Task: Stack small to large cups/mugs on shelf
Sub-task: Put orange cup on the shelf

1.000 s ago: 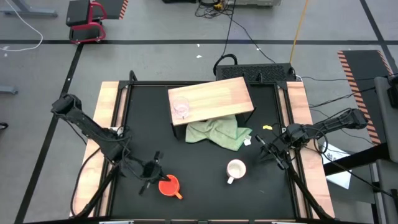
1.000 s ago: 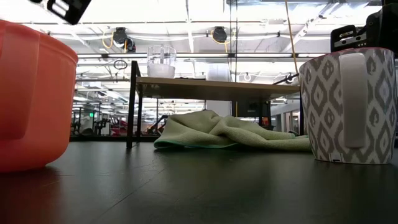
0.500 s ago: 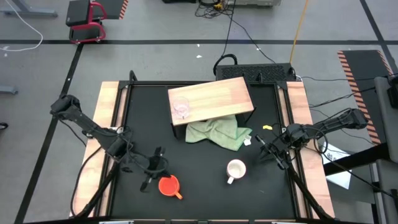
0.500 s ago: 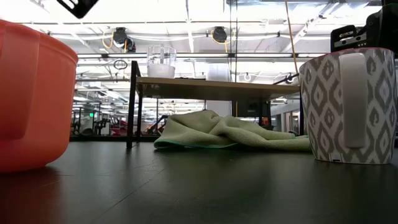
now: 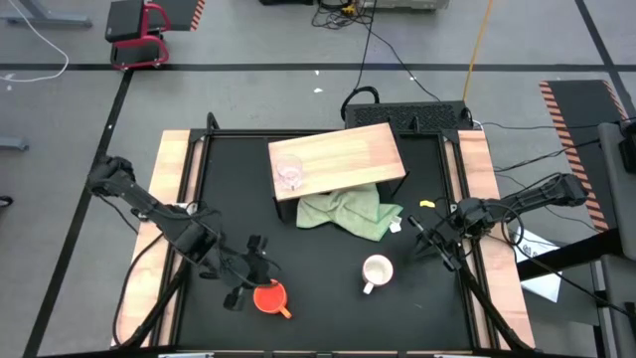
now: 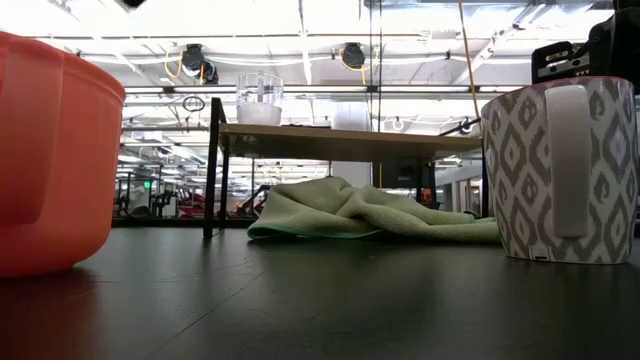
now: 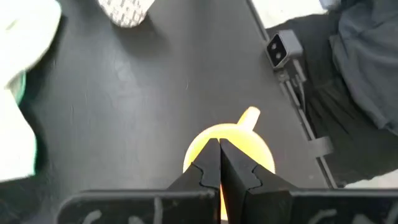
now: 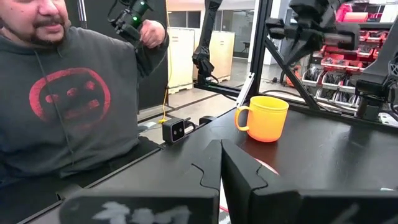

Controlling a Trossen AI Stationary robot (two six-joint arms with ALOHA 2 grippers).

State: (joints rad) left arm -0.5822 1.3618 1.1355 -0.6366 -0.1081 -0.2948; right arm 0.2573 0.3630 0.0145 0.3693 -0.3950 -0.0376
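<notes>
Since a second ago the left gripper (image 5: 260, 270) has slid across the table toward the orange mug (image 5: 269, 297) and now hovers just above and behind it, jaws pressed fully together and holding nothing; in the left wrist view the mug (image 7: 230, 149) sits directly beyond the closed fingertips, handle pointing away. The right gripper (image 5: 425, 239) waits at the table's right edge, shut and empty, near the white mug (image 5: 377, 270). The clear glass cup (image 5: 289, 172) stands on the left end of the shelf (image 5: 348, 154), above the green cloth (image 5: 350, 212)
</notes>
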